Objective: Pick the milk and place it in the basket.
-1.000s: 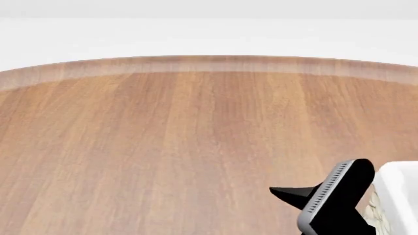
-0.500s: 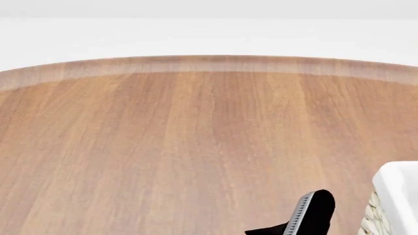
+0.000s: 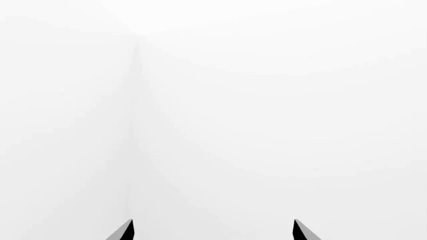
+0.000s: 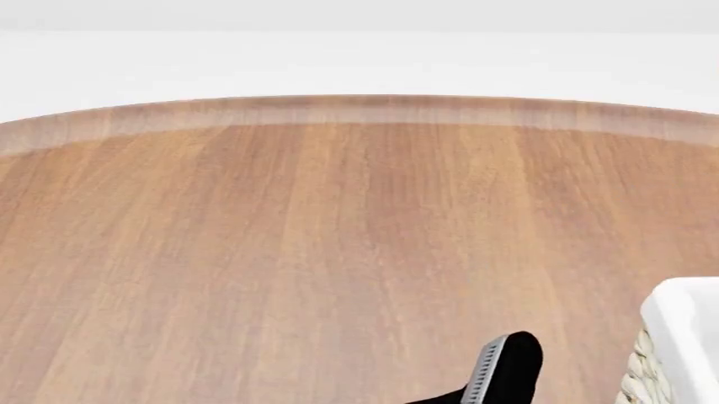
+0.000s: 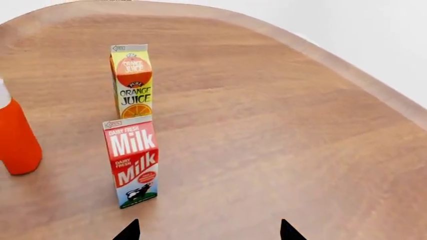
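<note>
The milk stands upright on the wooden table in the right wrist view, a red-topped carton with a cow near its base. My right gripper is open just short of it. The carton is in line with one fingertip, and nothing is between the fingers. In the head view only one black finger of that gripper shows, at the bottom edge. A corner of the basket, white cloth over wicker, sits at the bottom right. My left gripper is open and faces blank white.
An orange juice carton stands right behind the milk. An orange bottle is off to one side of both. The round wooden table curves away at its far edge, with white floor beyond.
In the head view the black finger of my right gripper has dropped down and to the left, away from the basket corner and toward the bottom edge.
</note>
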`<state>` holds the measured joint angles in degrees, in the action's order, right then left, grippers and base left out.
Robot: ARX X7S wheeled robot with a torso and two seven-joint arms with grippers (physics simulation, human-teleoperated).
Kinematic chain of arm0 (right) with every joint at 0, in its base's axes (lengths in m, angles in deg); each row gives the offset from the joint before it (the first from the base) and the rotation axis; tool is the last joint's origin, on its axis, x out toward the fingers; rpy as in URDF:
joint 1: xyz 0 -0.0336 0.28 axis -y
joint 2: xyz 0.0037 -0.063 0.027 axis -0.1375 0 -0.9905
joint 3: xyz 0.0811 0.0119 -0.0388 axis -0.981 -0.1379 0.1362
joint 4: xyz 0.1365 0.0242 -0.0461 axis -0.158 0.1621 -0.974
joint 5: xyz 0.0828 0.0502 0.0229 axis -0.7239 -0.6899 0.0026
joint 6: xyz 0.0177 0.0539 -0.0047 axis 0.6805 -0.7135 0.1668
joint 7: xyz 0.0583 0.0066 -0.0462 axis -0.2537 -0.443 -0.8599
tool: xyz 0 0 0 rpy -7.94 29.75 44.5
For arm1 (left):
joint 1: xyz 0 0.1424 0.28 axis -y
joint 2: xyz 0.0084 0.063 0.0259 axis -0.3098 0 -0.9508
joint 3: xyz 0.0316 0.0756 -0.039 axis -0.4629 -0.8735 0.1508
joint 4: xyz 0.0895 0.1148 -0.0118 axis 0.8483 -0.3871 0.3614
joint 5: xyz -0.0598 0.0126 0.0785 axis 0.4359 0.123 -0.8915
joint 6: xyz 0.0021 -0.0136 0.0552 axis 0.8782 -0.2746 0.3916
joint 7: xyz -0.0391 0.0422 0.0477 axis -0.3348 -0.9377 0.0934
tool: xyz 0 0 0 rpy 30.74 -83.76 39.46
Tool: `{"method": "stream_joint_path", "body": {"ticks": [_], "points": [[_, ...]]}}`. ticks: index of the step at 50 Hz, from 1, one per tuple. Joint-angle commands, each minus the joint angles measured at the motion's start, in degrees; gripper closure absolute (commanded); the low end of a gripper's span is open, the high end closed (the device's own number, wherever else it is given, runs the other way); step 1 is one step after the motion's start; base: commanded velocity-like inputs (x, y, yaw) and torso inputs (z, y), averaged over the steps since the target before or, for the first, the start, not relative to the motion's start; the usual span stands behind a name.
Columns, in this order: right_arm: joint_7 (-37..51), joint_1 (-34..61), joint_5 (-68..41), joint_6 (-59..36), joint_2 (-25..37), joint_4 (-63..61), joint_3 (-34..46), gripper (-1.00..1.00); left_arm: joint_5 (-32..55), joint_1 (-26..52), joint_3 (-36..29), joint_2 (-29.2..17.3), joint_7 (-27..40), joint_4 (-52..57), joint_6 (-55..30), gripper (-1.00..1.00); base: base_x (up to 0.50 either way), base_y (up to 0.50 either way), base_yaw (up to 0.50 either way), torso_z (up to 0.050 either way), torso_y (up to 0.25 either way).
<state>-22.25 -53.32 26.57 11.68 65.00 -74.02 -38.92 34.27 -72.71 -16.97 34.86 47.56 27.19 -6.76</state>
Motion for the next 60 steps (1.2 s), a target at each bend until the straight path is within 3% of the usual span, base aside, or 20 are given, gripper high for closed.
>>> {"method": "stream_joint_path", "body": {"ticks": [1, 42, 60], "points": [[-2.58, 1.69, 2.39, -0.93, -3.31, 0.27, 0.67, -1.0, 0.59, -0.38, 1.19, 0.91, -1.31, 0.15, 0.7, -1.0, 0.0, 0.0, 0.0, 0.0, 0.0], [-8.49, 8.46, 6.19, -1.57, -15.51, 10.22, 5.5, -1.0, 1.29, -0.85, 0.92, 0.28, -0.65, -0.37, 1.76, -1.0, 0.0, 0.0, 0.0, 0.0, 0.0], [-8.55, 8.21, 7.6, -1.05, -15.56, 9.71, 6.46, -1.0, 1.53, -0.98, 0.83, -0.03, -0.24, -0.49, 2.03, -1.0, 0.0, 0.0, 0.0, 0.0, 0.0]]}}
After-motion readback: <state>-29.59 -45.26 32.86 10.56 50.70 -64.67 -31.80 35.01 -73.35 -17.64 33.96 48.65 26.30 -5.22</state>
